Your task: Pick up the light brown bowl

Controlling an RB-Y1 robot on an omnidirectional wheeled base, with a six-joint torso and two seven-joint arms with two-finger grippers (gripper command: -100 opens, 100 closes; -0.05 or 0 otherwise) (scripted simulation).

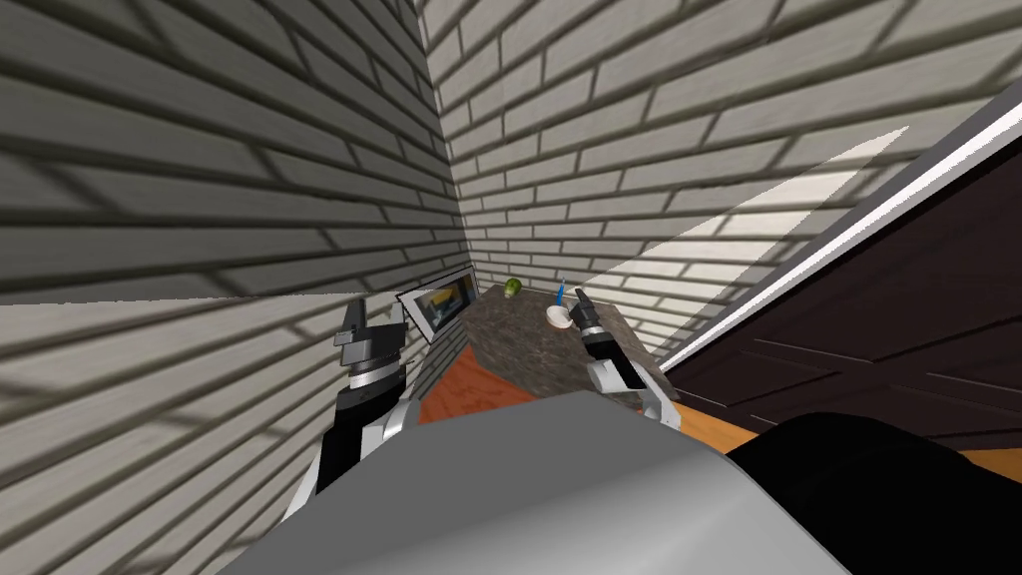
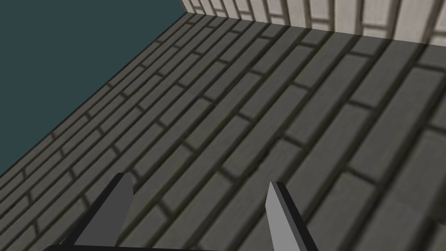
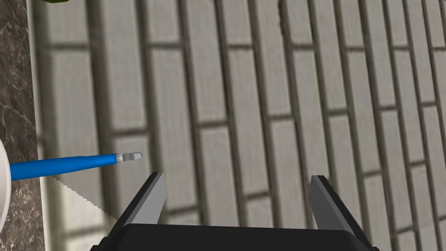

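The bowl (image 1: 558,317), drawn pale off-white, sits on a dark marbled tabletop (image 1: 519,351) in the corner of two brick walls, near the top's far end. The framed picture (image 1: 439,299) hangs on the wall left of the table. The left gripper (image 1: 374,317) is raised near that frame, well away from the bowl, its fingers spread apart with nothing between them. The right gripper (image 1: 579,297) hovers just beside the bowl. In its wrist view the fingers (image 3: 152,198) are parted and bare, and the bowl's rim (image 3: 3,187) lies off to one side, outside the gap. A green object (image 1: 513,287) rests farther back on the table. A blue-handled utensil (image 3: 65,164) sticks out from behind the bowl, its grey tip near one finger.
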